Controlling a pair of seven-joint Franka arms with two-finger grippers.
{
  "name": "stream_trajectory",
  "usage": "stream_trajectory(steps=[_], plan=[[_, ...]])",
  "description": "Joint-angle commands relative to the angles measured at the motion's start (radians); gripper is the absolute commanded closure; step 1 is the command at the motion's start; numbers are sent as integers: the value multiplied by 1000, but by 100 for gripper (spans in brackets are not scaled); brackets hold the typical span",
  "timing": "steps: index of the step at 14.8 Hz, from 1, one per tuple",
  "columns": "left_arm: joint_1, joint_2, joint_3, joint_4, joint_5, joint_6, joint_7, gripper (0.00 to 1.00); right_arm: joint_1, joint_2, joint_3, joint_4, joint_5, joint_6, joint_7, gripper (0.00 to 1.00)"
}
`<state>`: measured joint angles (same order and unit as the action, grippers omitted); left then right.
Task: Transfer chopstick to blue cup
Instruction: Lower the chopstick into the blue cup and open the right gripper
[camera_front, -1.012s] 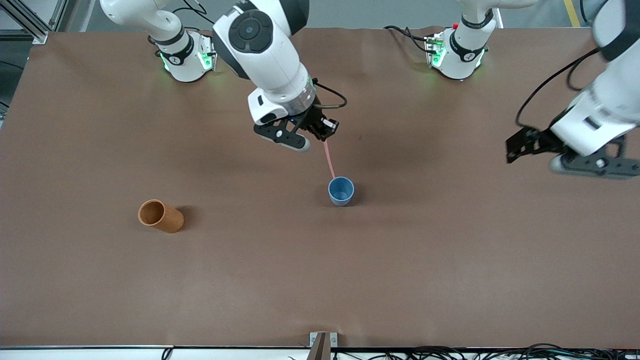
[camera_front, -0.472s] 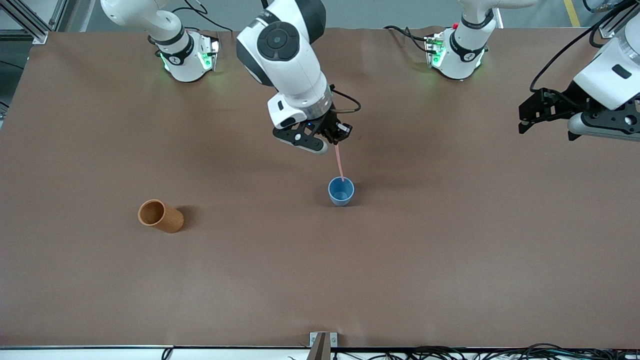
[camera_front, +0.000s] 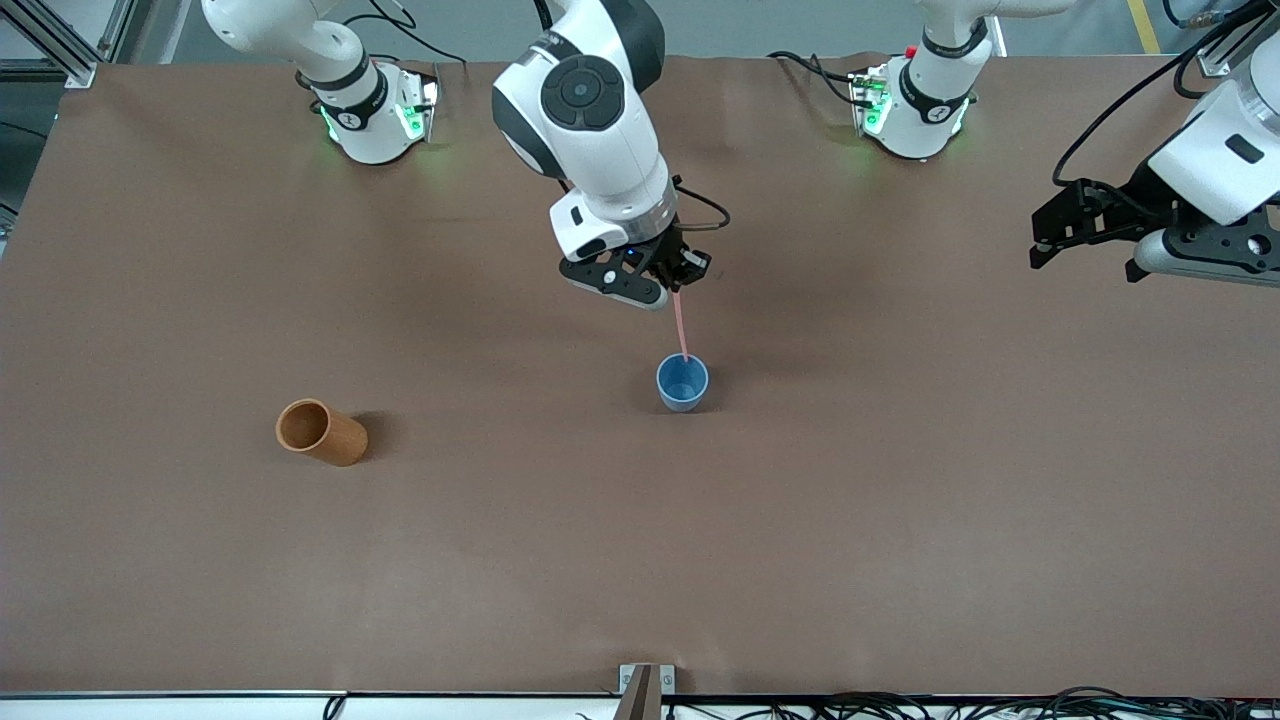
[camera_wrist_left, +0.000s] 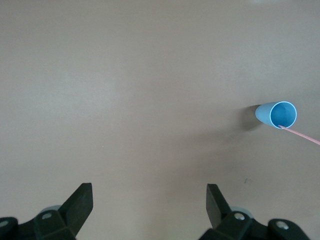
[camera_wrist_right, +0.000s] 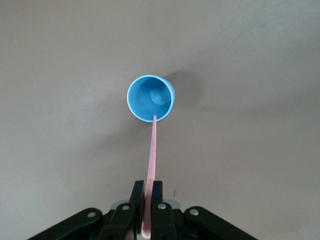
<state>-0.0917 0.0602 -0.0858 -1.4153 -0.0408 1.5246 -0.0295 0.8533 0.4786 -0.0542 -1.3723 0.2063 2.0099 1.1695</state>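
Insertion step: the right gripper (camera_front: 683, 280) is clamped on the upper end of the chopstick (camera_front: 681, 325) — a thin, straight, smooth pink stick — over the blue cup (camera_front: 682, 382), the stick's lower tip at the cup's rim. The next move likely calls for a release once the tip is inside. The cup is round, tapered, plain, upright on the matte brown tabletop (camera_front: 900, 520). The left gripper (camera_front: 1085, 225) waits, fingers apart, over its end.

Chopstick (camera_front: 681, 325) tip at blue cup's rim; other cup (camera_front: 321, 431) well apart, toward right arm's end.
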Motion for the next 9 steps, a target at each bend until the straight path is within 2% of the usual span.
stream_trajectory(steps=[1,4,7,9], plan=[[9,0,3,10,-14,-15,-1,0,3,8,-9,21,-18,-2,18,79],[12,3,3,10,-13,-15,-3,0,-8,5,-13,24,-15,-5,4,74],[16,4,3,10,-16,-15,0,0,-45,-8,-15,24,-11,-8,-2,61],[16,13,3,13,-19,-15,0,0,-95,-55,-15,19,-10,-17,-26,48]])
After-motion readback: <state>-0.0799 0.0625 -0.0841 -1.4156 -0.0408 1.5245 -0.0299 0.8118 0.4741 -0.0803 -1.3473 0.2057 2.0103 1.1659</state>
